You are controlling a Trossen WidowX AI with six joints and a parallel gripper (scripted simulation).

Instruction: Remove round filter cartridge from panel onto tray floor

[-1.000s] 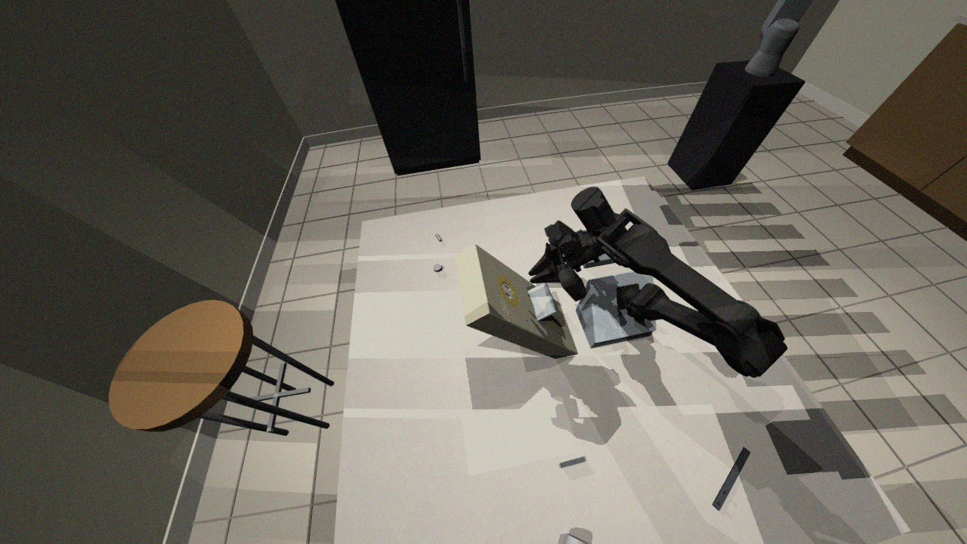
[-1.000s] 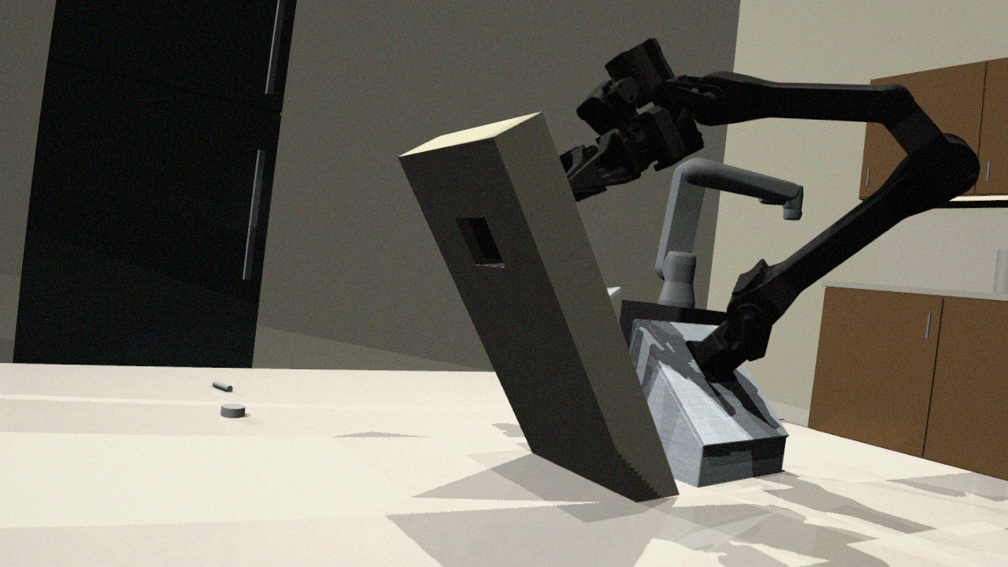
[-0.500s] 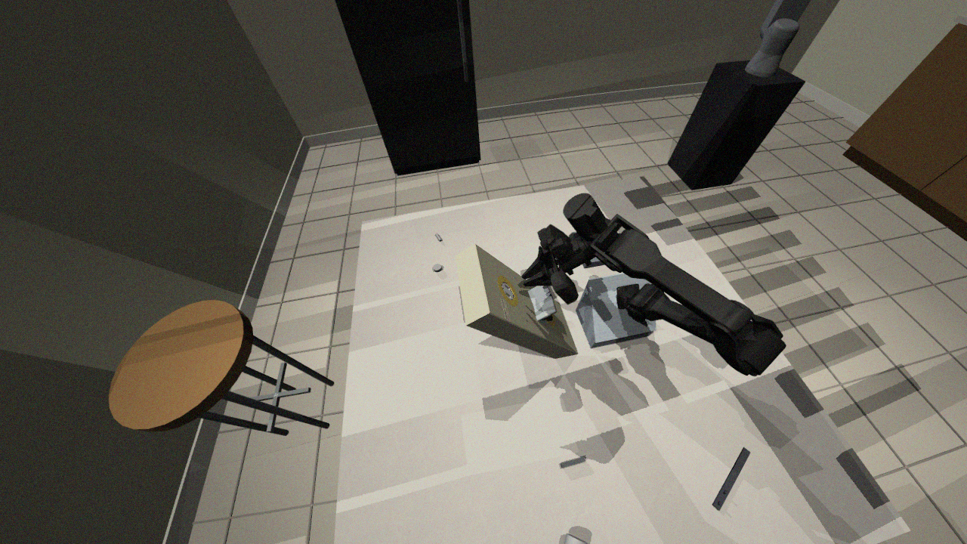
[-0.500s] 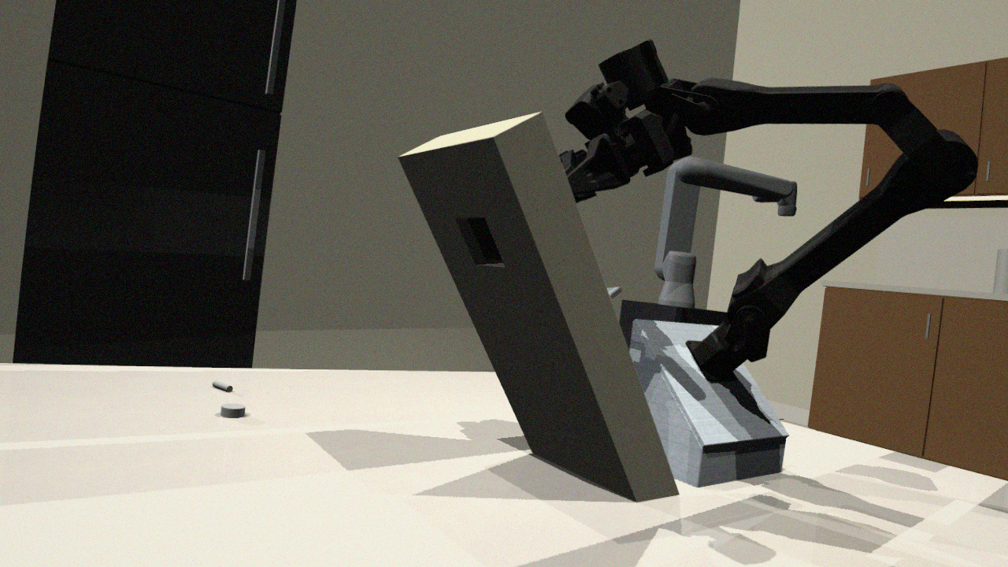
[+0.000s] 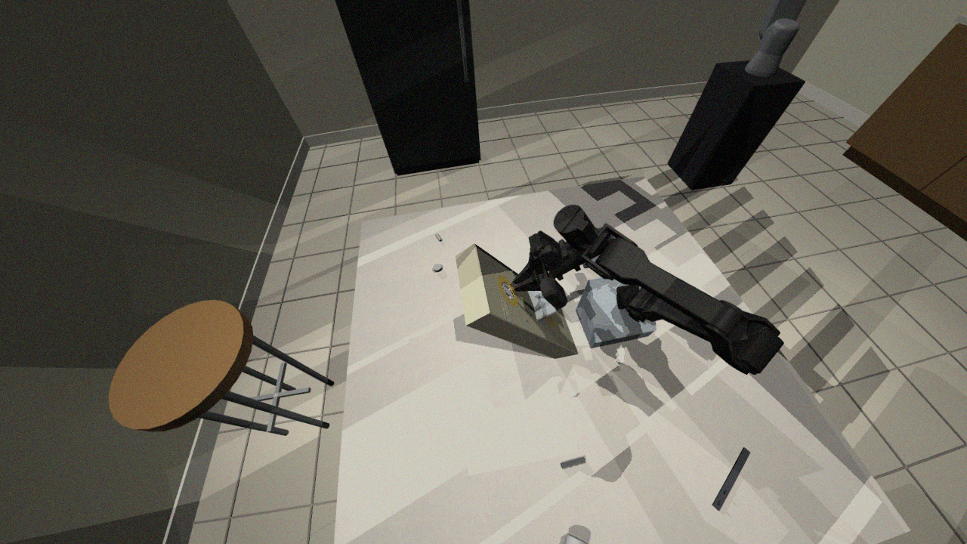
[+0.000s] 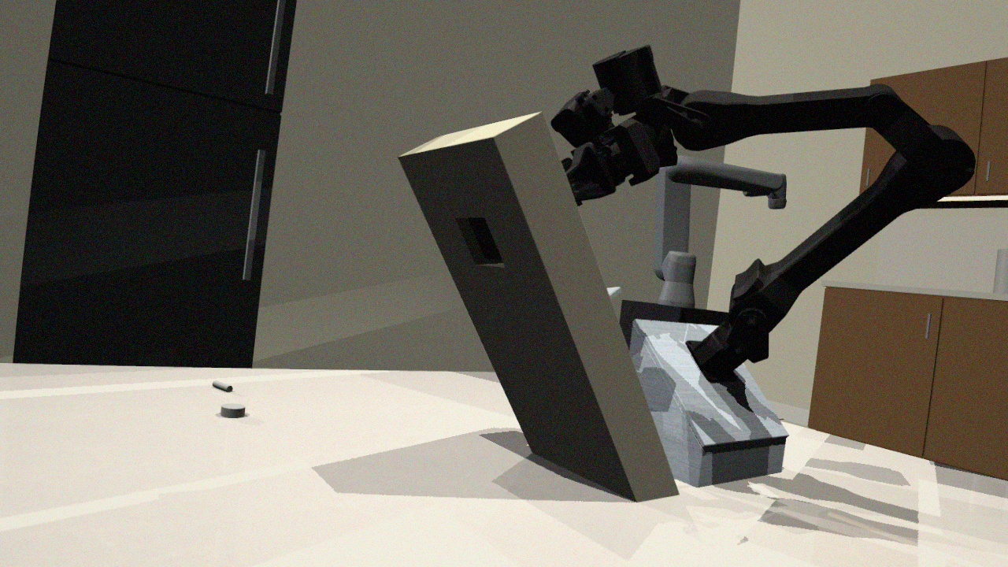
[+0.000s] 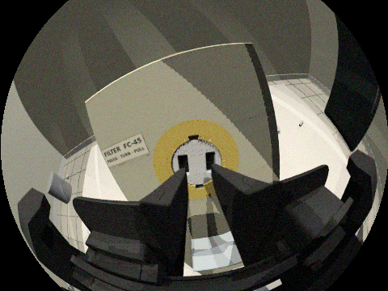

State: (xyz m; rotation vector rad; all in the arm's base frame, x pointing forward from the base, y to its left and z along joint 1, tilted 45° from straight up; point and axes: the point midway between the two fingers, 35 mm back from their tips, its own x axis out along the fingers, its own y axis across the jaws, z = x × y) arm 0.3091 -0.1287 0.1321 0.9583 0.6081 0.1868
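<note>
The tan service panel (image 5: 483,298) (image 6: 535,316) (image 7: 135,113) leans back on the table. On its face a yellow ring (image 7: 164,153) surrounds the round grey filter cartridge (image 5: 507,291) (image 7: 196,149), which sits flush and shows two dark slots. My gripper (image 5: 523,278) (image 6: 574,187) (image 7: 198,171) is right at the cartridge face. Its fingers stand a narrow gap apart, with the tips at the two slots. I cannot tell how deep the tips reach. Nothing is between the fingers. A small pale blue tray (image 5: 542,307) (image 7: 212,254) sits at the panel's foot below the cartridge.
The arm stands on a grey-blue sloped base (image 5: 601,324) (image 6: 705,416) close behind the panel. A small puck (image 5: 438,268) (image 6: 232,410) and a pin (image 5: 438,237) (image 6: 221,386) lie beyond the panel. A stool (image 5: 175,365), a black fridge (image 5: 412,81) and a black pedestal (image 5: 730,122) stand around the table.
</note>
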